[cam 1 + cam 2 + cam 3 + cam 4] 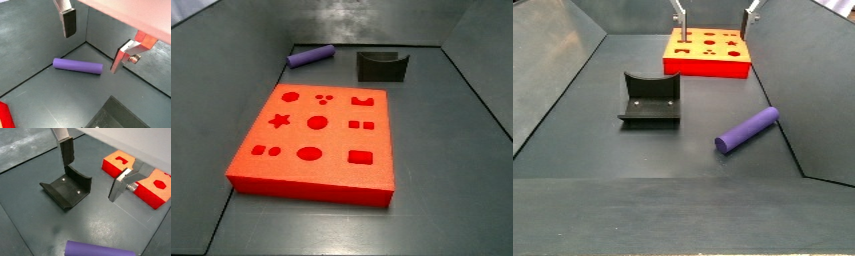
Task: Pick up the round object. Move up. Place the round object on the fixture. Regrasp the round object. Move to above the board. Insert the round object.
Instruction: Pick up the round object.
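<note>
We see the purple round object (747, 130) lying on its side on the dark grey floor (593, 110), free of any grasp, with one end near the foot of a side wall. The fixture (651, 99), a small dark block with a curved notch, sits well apart from it, off to one side.

The gripper (91, 46) hangs in the air with its jaws wide apart and nothing between them. In a wrist view the two silver fingers (67, 21) frame the peg lying on the floor below. In a wrist view aimed elsewhere, the gripper (91, 175) frames the fixture (67, 189) and a corner of the orange-red board (119, 162), while only a long side of the peg (93, 249) shows.

A side view shows the whole board (318, 135) with its circle, star, square and oval cut-outs, the peg (310, 56) and fixture (381, 65) behind it; the gripper is out of that frame. In a side view from the opposite end, only the fingertips (679, 18) show above the board.

The floor is a sunken dark metal tray with sloping walls.
</note>
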